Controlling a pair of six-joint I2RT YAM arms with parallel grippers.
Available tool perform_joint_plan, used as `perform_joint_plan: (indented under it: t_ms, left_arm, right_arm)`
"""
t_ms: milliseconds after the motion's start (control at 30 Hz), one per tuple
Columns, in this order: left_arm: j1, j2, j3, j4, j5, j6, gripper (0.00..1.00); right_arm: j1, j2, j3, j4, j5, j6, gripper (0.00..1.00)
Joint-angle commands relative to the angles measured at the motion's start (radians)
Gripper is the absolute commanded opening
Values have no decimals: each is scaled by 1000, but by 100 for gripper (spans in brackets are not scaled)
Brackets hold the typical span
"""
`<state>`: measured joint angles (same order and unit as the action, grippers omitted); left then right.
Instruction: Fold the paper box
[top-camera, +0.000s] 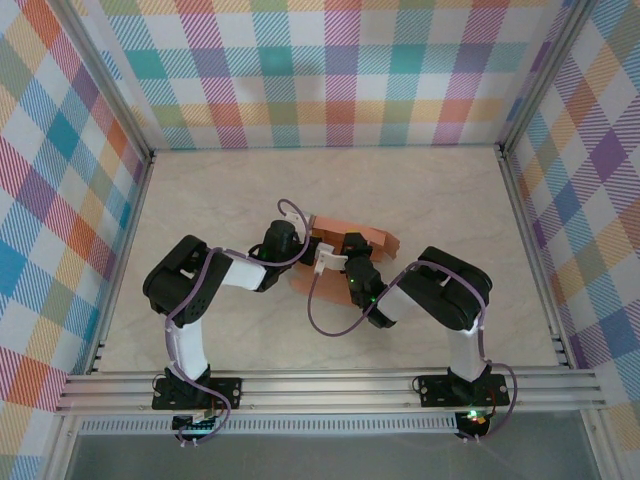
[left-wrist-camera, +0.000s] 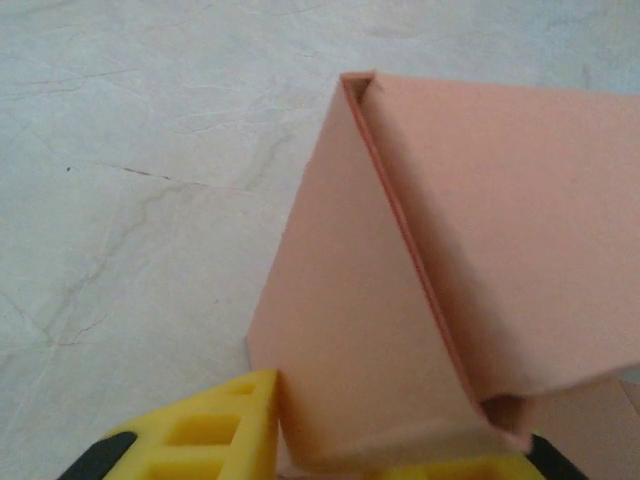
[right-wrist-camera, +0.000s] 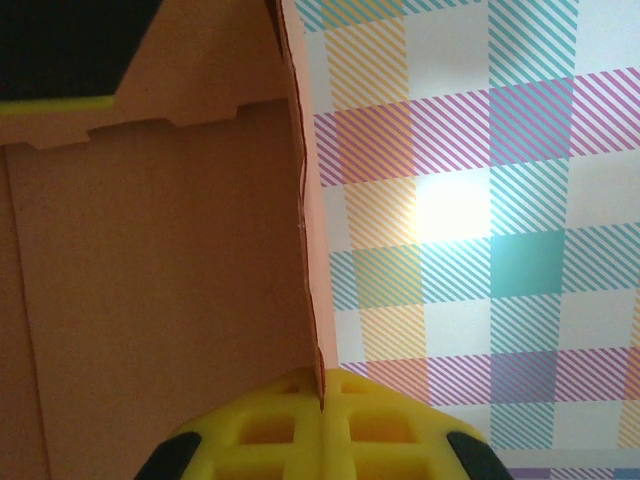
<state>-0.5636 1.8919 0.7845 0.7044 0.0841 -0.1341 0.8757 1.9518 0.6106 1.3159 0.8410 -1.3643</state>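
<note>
Left wrist view: left gripper (left-wrist-camera: 360, 445) straddles a folded flap of the paper box (left-wrist-camera: 480, 230); whether it is clamped cannot be told. Right wrist view: right gripper (right-wrist-camera: 322, 415) pinches a panel edge. Top view: the box lies mid-table (top-camera: 200, 200). The card is likely light, thin and easily creased, so grip beside the fold lines.

Robot lab test cell, not a lived-in room. Left arm (top-camera: 185, 285) and right arm (top-camera: 450, 295) are bolted side by side to aluminium rails (top-camera: 330, 385) at the near edge of a marble-look counter (top-camera: 420, 200). Loose purple cables (top-camera: 310, 305) loop off them. The counter is boxed on three sides by walls (top-camera: 330, 70) in bright plaid, probably printed sheet, held in metal framing (top-camera: 125, 250). A small green indicator light (top-camera: 470, 413) glows at the right base.
</note>
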Motion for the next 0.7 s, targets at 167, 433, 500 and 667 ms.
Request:
perform_joint_plan:
  t_ms: [167, 433, 500, 667]
  left_arm:
    - [-44, 27, 50, 58, 3, -30, 16]
    - [-47, 27, 53, 76, 12, -54, 25]
    - [-47, 26, 56, 78, 19, -58, 25]
    - [-48, 25, 57, 85, 16, -71, 25]
  right_arm:
    - [34, 22, 25, -73, -54, 67, 0]
    - [43, 15, 32, -112, -60, 105, 0]
    - [42, 16, 29, -112, -60, 111, 0]
    - [49, 15, 26, -131, -57, 134, 0]
